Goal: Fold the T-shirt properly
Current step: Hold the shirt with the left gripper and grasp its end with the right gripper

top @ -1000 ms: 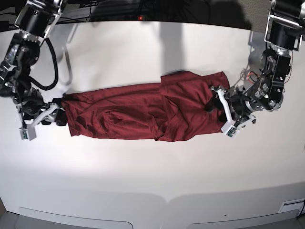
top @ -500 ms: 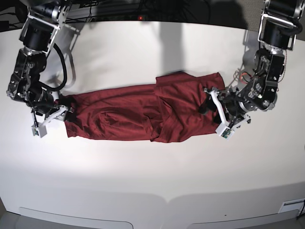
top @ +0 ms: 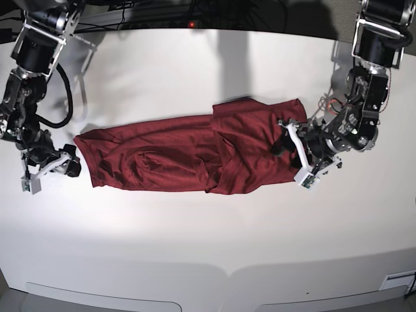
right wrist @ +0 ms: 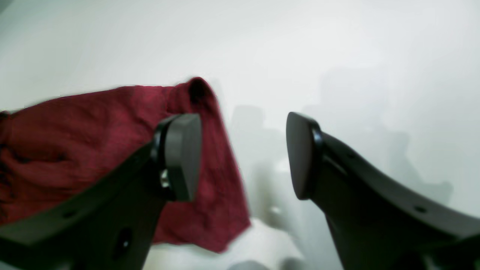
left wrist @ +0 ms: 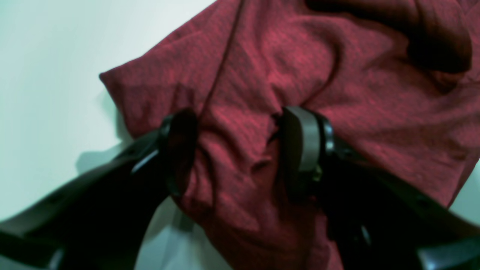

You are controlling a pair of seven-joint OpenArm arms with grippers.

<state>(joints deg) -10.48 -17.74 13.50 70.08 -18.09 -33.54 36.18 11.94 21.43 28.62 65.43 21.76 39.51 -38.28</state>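
Here the T-shirt (top: 195, 155) lies as a long band across the counter (top: 208, 247), the left hand (left wrist: 240, 150) released astride its end and the right hand (top: 49, 170) released just off it, so each should clench squarely before lifting.

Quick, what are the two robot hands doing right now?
Left tool: open, fingers astride a bunch of the T-shirt.
Right tool: open, holding nothing, beside the shirt.

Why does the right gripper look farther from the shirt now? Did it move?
Yes. The right gripper backed off leftward from the shirt, leaving bare table between them.
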